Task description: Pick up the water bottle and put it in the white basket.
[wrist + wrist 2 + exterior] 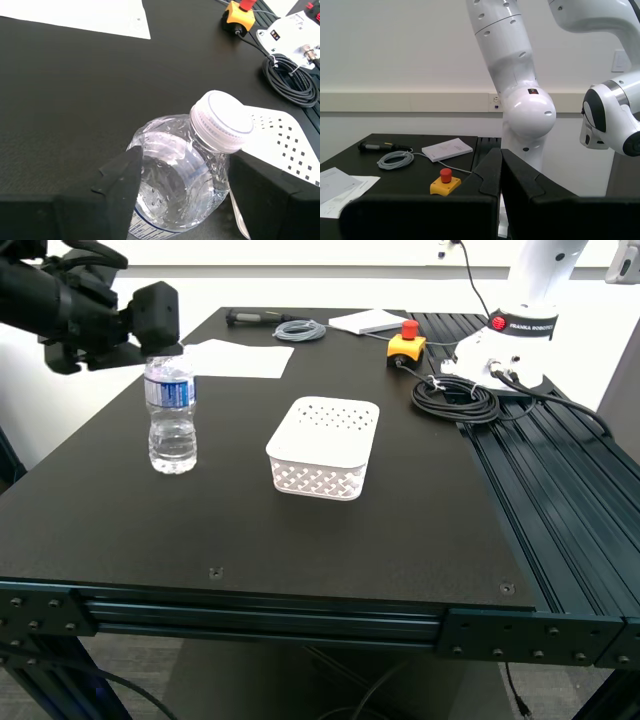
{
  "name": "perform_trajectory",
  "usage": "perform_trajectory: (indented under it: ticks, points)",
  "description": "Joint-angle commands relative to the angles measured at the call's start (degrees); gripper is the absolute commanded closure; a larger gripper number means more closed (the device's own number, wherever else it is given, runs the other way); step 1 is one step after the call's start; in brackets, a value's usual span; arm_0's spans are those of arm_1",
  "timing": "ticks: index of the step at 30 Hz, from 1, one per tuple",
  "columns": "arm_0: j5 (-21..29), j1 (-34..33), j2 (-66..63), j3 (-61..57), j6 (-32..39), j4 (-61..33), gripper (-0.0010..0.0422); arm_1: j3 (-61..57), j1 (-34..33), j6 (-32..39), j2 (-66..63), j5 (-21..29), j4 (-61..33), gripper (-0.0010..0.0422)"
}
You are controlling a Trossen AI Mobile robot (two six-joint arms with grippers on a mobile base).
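The water bottle (172, 418) stands upright on the black table toward the exterior view's left; it is clear, with a blue-and-white label. In the first wrist view its white cap (221, 121) and crinkled shoulder sit between the two black fingers. My first gripper (180, 172) is open and straddles the bottle's upper part; in the exterior view it hangs just above and behind the bottle (160, 335). The white basket (325, 445) rests near the table's middle, its hole-dotted face (280, 142) upward. My second gripper (500, 172) is shut on nothing and faces a white robot arm.
A paper sheet (238, 358), a grey cable coil (300, 331), a black tool (250, 316) and a booklet (368, 320) lie at the table's far side. A yellow box with a red button (405, 346), a black cable coil (456, 398) and the white robot's base (512, 338) sit at the exterior view's right.
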Motion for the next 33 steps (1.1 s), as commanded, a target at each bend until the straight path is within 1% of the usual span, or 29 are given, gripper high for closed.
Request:
perform_trajectory:
  ticks: [1, 3, 4, 6, 8, 12, 14, 17, 19, 22, 26, 29, 33]
  points:
    - [0.0, 0.0, 0.0, 0.1, 0.0, 0.2, 0.0412, 0.4, 0.0, 0.3, 2.3, -0.5, -1.4, 0.0244]
    - [0.0, 0.0, 0.0, 0.1, 0.0, 0.2, 0.0412, 0.6, 0.0, 0.2, 3.1, -0.4, -1.5, 0.0296]
    - [0.0, 0.0, 0.0, 0.1, 0.0, 0.2, 0.0412, 0.6, 0.0, 0.2, 3.1, -0.1, -1.7, 0.033]
    - [0.0, 0.0, 0.0, 0.1, 0.0, 0.2, 0.0412, 0.6, 0.0, 0.2, 2.7, 0.4, -1.6, 0.0418]
    - [0.0, 0.0, 0.0, 0.1, 0.0, 0.2, 0.0412, 0.8, 0.0, 0.0, 1.7, 0.5, -0.9, 0.0399]
    - [0.0, 0.0, 0.0, 0.1, 0.0, 0.2, 0.0412, 3.1, -1.1, -0.7, -1.0, 4.5, -0.8, 0.0415]
    - [0.0, 0.0, 0.0, 0.1, 0.0, 0.2, 0.0412, 5.0, -3.0, -1.1, -2.2, 4.5, -0.9, 0.0411]
    - [0.0, 0.0, 0.0, 0.1, 0.0, 0.2, 0.0412, 10.0, -8.3, -1.1, -2.6, 4.4, -1.6, 0.0412]
    - [0.0, 0.0, 0.0, 0.1, 0.0, 0.2, 0.0412, 13.7, -12.4, -0.5, -2.5, 3.6, -3.0, 0.0413]
    - [0.0, 0.0, 0.0, 0.1, 0.0, 0.2, 0.0412, 16.9, -17.3, 2.1, -2.5, 0.3, -3.5, 0.0413]
    - [0.0, 0.0, 0.0, 0.1, 0.0, 0.2, 0.0412, 18.9, -20.9, 6.4, -1.0, -3.4, -3.5, 0.0413]
    - [-0.1, 0.0, 0.0, 0.1, 0.0, 0.0, 0.0412, 20.6, -21.2, 4.2, 4.0, -3.2, -3.7, 0.0413]
    - [0.0, 0.0, 0.0, 0.1, 0.0, 0.1, 0.0412, 24.9, -22.3, 3.5, 10.0, -1.3, -3.4, 0.0413]
